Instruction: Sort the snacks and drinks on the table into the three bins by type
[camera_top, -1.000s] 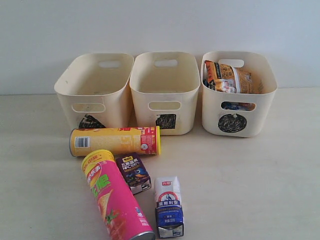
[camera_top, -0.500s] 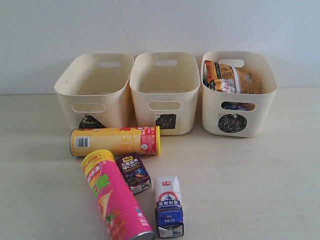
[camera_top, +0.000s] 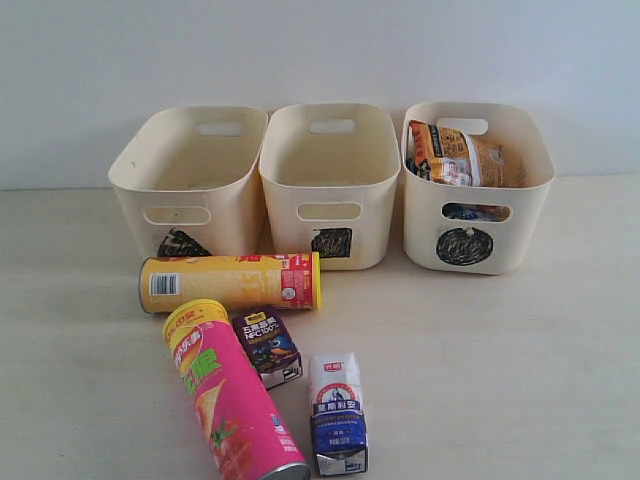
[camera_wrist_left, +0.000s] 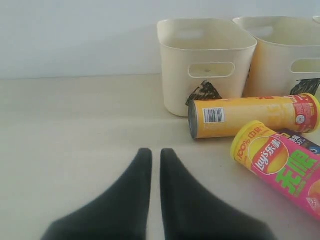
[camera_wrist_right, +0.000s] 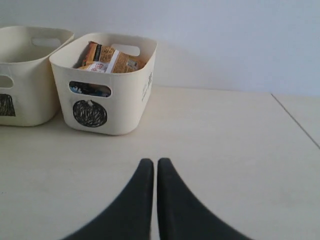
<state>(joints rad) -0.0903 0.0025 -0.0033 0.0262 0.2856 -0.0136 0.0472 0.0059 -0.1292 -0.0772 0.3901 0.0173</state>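
Three cream bins stand in a row at the back: the triangle bin (camera_top: 190, 180), the square bin (camera_top: 330, 180) and the circle bin (camera_top: 478, 190). The circle bin holds an orange-tan bag (camera_top: 455, 155), and a blue bag (camera_top: 475, 212) shows through its handle slot. In front, on the table (camera_top: 500, 350), lie a yellow chip tube (camera_top: 230, 283), a pink chip tube (camera_top: 232, 395), a dark purple carton (camera_top: 267, 346) and a white and blue carton (camera_top: 337, 412). Neither gripper appears in the exterior view. My left gripper (camera_wrist_left: 156, 152) is shut and holds nothing, short of the tubes. My right gripper (camera_wrist_right: 151, 162) is shut and holds nothing, in front of the circle bin (camera_wrist_right: 107, 85).
A pale wall rises right behind the bins. In the right wrist view a seam or table edge (camera_wrist_right: 295, 120) runs along the far side of the surface.
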